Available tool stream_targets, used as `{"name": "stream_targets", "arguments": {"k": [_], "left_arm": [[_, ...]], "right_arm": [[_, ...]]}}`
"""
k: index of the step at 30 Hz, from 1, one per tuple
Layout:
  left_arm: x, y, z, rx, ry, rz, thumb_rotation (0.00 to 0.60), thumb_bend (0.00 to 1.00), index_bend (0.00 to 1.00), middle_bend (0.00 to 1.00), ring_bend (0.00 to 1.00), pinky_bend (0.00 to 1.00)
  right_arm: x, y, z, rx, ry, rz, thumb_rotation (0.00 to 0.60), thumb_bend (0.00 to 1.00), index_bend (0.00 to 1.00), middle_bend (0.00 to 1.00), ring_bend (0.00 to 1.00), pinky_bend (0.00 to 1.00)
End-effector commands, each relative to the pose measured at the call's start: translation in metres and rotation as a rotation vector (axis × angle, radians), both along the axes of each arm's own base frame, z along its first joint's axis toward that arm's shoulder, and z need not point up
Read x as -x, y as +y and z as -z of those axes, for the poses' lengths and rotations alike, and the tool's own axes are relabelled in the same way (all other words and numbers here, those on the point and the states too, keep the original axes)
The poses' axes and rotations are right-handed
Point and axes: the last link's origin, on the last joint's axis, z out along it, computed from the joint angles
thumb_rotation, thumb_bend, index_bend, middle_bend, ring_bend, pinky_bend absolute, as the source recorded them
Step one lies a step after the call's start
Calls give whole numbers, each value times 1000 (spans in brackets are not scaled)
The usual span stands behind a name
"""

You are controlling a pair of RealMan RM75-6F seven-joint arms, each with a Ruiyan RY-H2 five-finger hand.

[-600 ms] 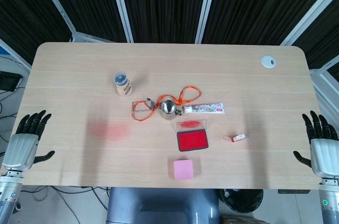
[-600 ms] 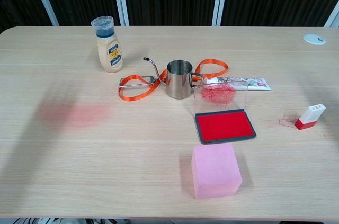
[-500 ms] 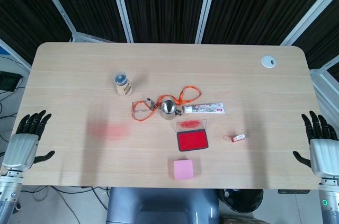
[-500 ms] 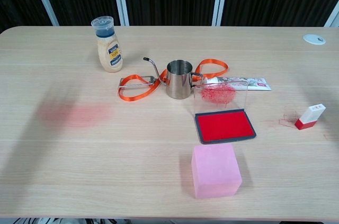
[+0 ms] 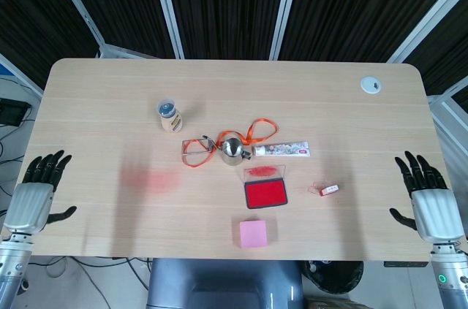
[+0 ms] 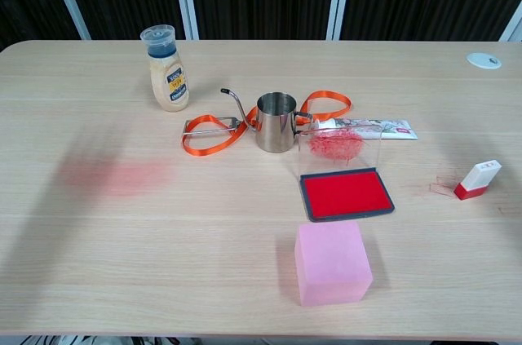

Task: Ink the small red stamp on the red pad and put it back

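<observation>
Red-and-white small stamp (image 5: 329,191) lying on table (image 5: 102,97) just right of red pad (image 5: 265,193), apart from it, long axis tilted up toward the right. Right hand (image 5: 426,197) nearer, over the table's right edge, fingers spread, grasping nothing; stamp to its left. Left hand (image 5: 34,191) far on the opposite side of the pad, fingers likewise spread and free. Count: one stamp, one pad, one pink block (image 5: 254,233) below the pad, one steel pot (image 5: 232,150), one bottle (image 5: 170,115), one tube (image 5: 282,150) above it.
</observation>
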Motion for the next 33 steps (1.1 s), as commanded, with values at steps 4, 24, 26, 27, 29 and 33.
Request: {"name": "stream_targets", "arguments": {"k": [4, 24, 26, 27, 29, 33], "left_arm": [[-1, 0, -2, -3, -15, 10, 600, 36, 0, 0, 0, 0], [0, 1, -3, 30, -49, -16, 600, 37, 0, 0, 0, 0], [0, 2, -3, 32, -52, -19, 600, 37, 0, 0, 0, 0], [0, 2, -3, 33, -53, -20, 600, 37, 0, 0, 0, 0], [0, 2, -3, 35, -56, -24, 600, 37, 0, 0, 0, 0], [0, 2, -3, 38, -58, -25, 600, 36, 0, 0, 0, 0]], "right_arm": [[-10, -24, 17, -66, 55, -11, 600, 143, 131, 130, 81, 234], [-17, -80, 110, -263, 167, 41, 600, 286, 403, 368, 277, 303], [-18, -84, 114, -266, 159, 49, 600, 290, 407, 370, 277, 303], [-18, -85, 117, -267, 157, 52, 600, 291, 408, 370, 277, 303], [-18, -87, 121, -270, 155, 56, 600, 291, 409, 371, 277, 303], [-16, -87, 128, -282, 154, 67, 600, 292, 416, 371, 278, 303]]}}
